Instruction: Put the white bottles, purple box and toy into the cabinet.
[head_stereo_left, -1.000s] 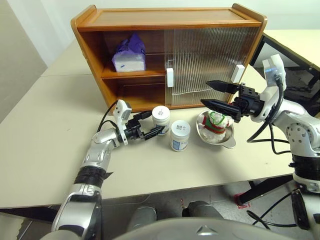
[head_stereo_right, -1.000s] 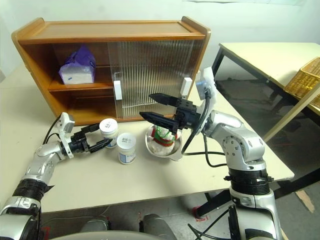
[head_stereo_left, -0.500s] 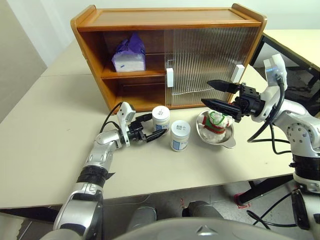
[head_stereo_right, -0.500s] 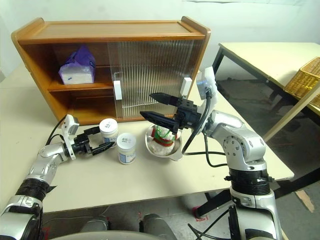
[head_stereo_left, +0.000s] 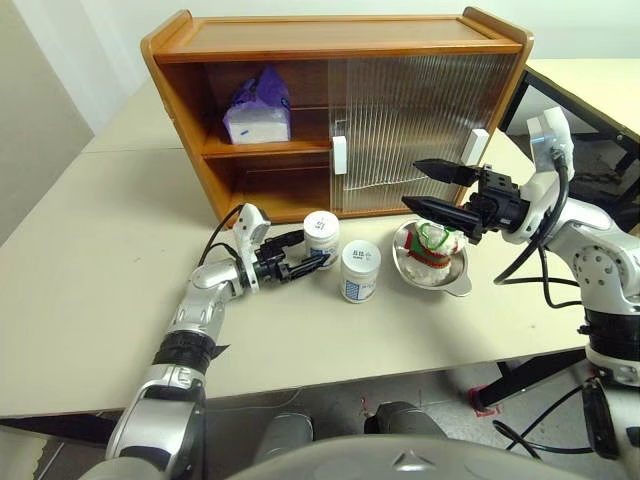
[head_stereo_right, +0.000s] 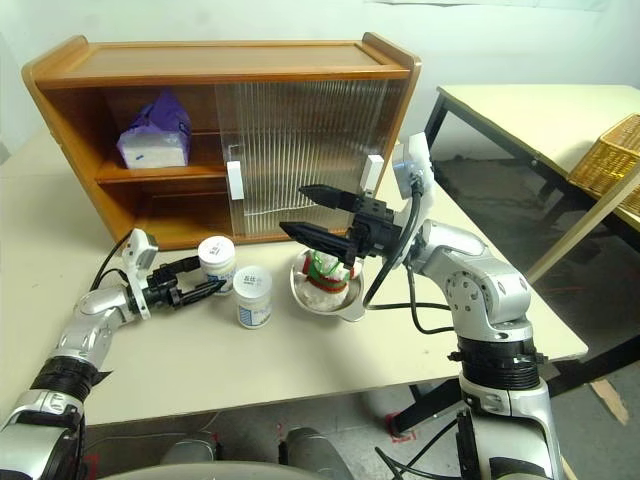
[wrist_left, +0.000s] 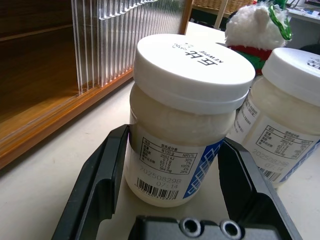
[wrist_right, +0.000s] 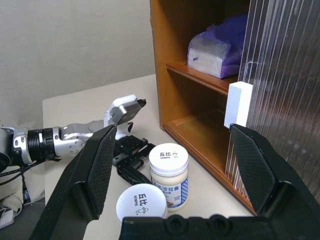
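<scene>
One white bottle (head_stereo_left: 321, 236) stands on the table in front of the cabinet (head_stereo_left: 340, 40). My left gripper (head_stereo_left: 312, 248) is shut on it, a black finger (wrist_left: 107, 170) against each side of the label. The other white bottle (head_stereo_left: 361, 270) stands free just to its right. The toy (head_stereo_left: 432, 243) sits in a steel bowl (head_stereo_left: 445, 280). Above the bowl hovers my right gripper (head_stereo_left: 410, 185), open and empty, pointing left. The purple box (head_stereo_left: 259, 108) lies on the cabinet's upper shelf, at the left.
Ribbed sliding doors (head_stereo_left: 420, 120) cover the cabinet's right part; the left part of both shelves stands open. A second table with a wicker basket (head_stereo_right: 610, 155) is off to the right. The table's front edge runs close below both arms.
The left gripper's fingers have narrowed from wide apart onto the sides of the nearer white bottle. The right arm and everything else have kept still.
</scene>
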